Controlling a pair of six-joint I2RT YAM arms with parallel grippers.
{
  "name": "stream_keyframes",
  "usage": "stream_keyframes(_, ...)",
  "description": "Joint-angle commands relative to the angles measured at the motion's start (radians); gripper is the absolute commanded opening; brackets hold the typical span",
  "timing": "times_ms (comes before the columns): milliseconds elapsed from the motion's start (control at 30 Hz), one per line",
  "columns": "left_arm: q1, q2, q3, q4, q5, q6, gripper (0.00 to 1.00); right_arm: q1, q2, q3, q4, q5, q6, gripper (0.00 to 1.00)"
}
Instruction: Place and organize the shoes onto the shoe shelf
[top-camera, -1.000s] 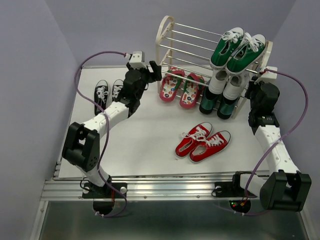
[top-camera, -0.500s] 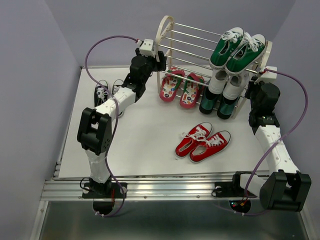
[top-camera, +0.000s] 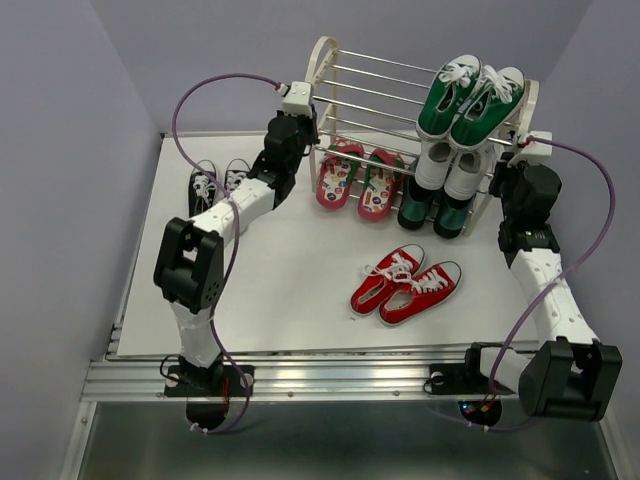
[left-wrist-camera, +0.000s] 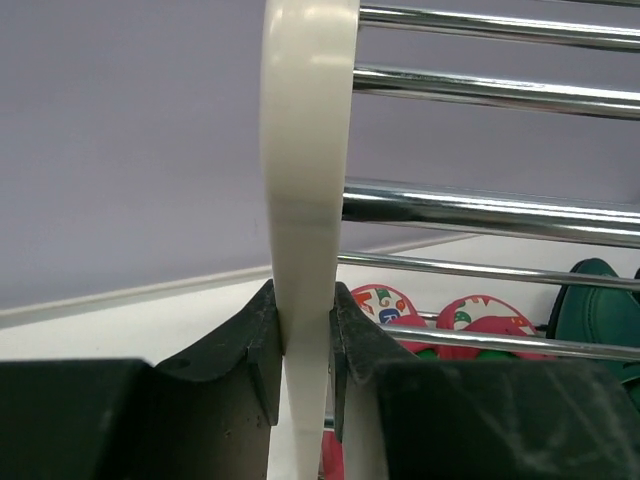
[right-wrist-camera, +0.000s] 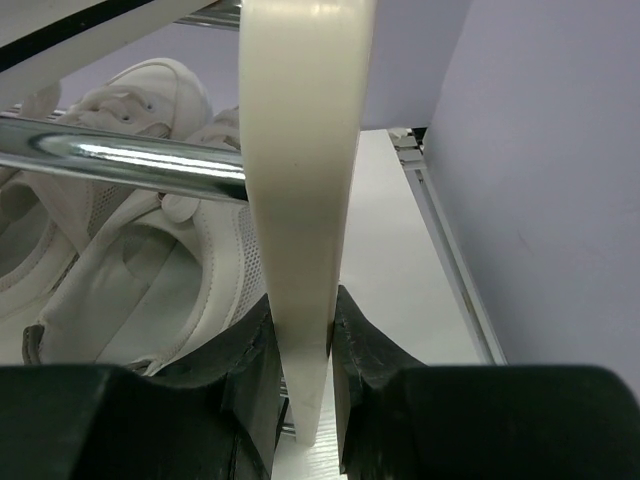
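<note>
The shoe shelf (top-camera: 322, 70) stands at the back of the table. My left gripper (top-camera: 304, 134) is shut on its cream left side frame (left-wrist-camera: 305, 150), which the jaws pinch from both sides (left-wrist-camera: 303, 335). My right gripper (top-camera: 512, 168) is shut on the right side frame (right-wrist-camera: 305, 150). The flip-flops (top-camera: 355, 180) lie on the shelf's bottom tier at the left and show through the rods (left-wrist-camera: 440, 310). The red sneakers (top-camera: 405, 285) lie on the table in front of the shelf. The black-white sneakers (top-camera: 215, 185) sit at the table's left, partly hidden by my left arm.
Green-and-white sneakers (top-camera: 470, 100) sit on an upper tier at the right, with dark green boots (top-camera: 440, 200) below them. Pale shoe uppers (right-wrist-camera: 120, 230) show just left of the right frame. Purple walls close in on both sides and the back.
My left arm moved a short way to the shelf's left side frame, and its jaws closed on it. The right gripper stayed on the right frame.
</note>
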Motion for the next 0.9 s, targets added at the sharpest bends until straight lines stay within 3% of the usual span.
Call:
stream_keyframes(0, -0.02, -0.168, -0.12, 0.047, -0.089, -0.05, 0.0, 0.014, 0.032, 0.049, -0.028, -0.16, -0.055, 0.01)
stream_keyframes(233, -0.023, -0.362, -0.352, 0.056, -0.115, -0.115, 0.0, 0.014, 0.1, 0.109, -0.025, -0.234, -0.072, 0.01)
stream_keyframes(400, -0.023, -0.401, -0.383, 0.036, -0.151, -0.132, 0.07, 0.014, 0.136, 0.129, -0.024, -0.271, -0.055, 0.06)
stream_keyframes(433, -0.023, -0.409, -0.384, 0.027, -0.155, -0.138, 0.14, 0.014, 0.14, 0.131, -0.024, -0.271, -0.05, 0.14)
stream_keyframes(500, -0.021, -0.422, -0.4, 0.024, -0.155, -0.144, 0.39, 0.014, 0.143, 0.131, -0.025, -0.266, -0.041, 0.17)
stream_keyframes(533, -0.023, -0.436, -0.401, 0.016, -0.157, -0.146, 0.47, 0.014, 0.141, 0.131, -0.027, -0.262, -0.035, 0.2)
stream_keyframes(600, -0.023, -0.447, -0.4, -0.019, -0.166, -0.149, 0.65, 0.014, 0.13, 0.129, -0.042, -0.247, -0.024, 0.32)
stream_keyframes(633, -0.023, -0.465, -0.403, -0.046, -0.166, -0.155, 0.69, 0.014, 0.124, 0.122, -0.046, -0.227, -0.01, 0.46)
stream_keyframes(700, -0.021, -0.497, -0.424, -0.065, -0.161, -0.168, 0.83, 0.014, 0.103, 0.109, -0.05, -0.19, 0.029, 0.6)
stream_keyframes(733, -0.023, -0.508, -0.432, -0.088, -0.158, -0.173, 0.87, 0.014, 0.097, 0.105, -0.057, -0.184, 0.042, 0.8)
stream_keyframes(833, -0.023, -0.549, -0.452, -0.164, -0.164, -0.207, 0.94, 0.014, 0.071, 0.1, -0.088, -0.158, 0.08, 1.0)
stream_keyframes(867, -0.023, -0.56, -0.463, -0.188, -0.172, -0.219, 0.95, 0.014, 0.066, 0.1, -0.1, -0.148, 0.082, 1.0)
